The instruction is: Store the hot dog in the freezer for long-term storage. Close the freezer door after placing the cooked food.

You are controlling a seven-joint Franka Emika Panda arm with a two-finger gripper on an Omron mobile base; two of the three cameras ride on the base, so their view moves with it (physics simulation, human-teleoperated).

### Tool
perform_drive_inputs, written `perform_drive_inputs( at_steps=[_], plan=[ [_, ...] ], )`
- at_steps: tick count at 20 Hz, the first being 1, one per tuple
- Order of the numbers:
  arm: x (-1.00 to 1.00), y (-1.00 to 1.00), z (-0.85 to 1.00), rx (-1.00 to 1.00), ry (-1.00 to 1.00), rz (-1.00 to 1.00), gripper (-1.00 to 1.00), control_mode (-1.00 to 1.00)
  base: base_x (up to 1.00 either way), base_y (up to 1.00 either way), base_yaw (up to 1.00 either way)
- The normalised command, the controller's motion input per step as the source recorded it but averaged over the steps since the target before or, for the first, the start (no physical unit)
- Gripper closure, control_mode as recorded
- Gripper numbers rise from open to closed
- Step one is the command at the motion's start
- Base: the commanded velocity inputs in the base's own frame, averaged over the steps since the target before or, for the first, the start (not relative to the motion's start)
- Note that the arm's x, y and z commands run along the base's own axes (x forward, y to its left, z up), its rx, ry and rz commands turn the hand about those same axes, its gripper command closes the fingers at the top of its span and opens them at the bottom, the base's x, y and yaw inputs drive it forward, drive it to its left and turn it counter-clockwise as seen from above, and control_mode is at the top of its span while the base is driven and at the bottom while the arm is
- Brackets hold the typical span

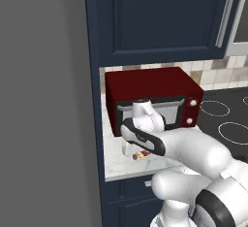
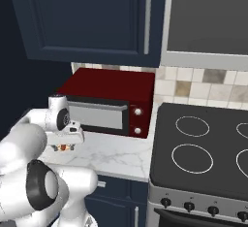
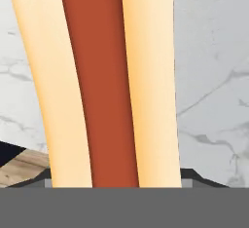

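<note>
The hot dog [image 3: 102, 76], a tan bun with a red-orange sausage, runs lengthwise up the hand view, very close. My gripper [image 3: 118, 178] is shut on the hot dog, with a grey fingertip against each side of the bun. From the base views, the gripper [image 1: 130, 149] hangs low over the marble counter [image 1: 121, 168] in front of the red microwave, and the hot dog [image 1: 141, 155] pokes out beside its fingers. The hot dog [image 2: 63, 148] also shows under the hand [image 2: 72, 134]. The freezer [image 1: 48, 100] rises as a plain grey wall at the left; its handle is out of view.
A red microwave [image 1: 152, 100] stands right behind the hand on the counter. Navy upper cabinets [image 1: 160, 17] hang above it. A black stove top [image 2: 203, 148] with ring burners lies to the right. The counter's front edge [image 1: 126, 175] is just below the gripper.
</note>
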Motion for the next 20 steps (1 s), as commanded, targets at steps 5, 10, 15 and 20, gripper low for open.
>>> perform_drive_inputs(
  at_steps=[5, 10, 15, 20],
  plan=[
    [-0.75, -0.51, 0.94, 0.00, -0.01, -0.16, 1.00, -1.00, 0.00, 0.00, 0.00],
    [-0.63, -0.81, 0.91, 0.00, 0.00, -0.13, 1.00, -1.00, 0.00, 0.00, 0.00],
    [-0.53, -0.63, 0.99, 0.00, 0.00, -0.18, 1.00, -1.00, 0.00, 0.00, 0.00],
    [-0.25, -0.09, 0.98, -0.08, 0.03, -0.20, 1.00, -1.00, 0.00, 0.00, 0.00]
  ],
)
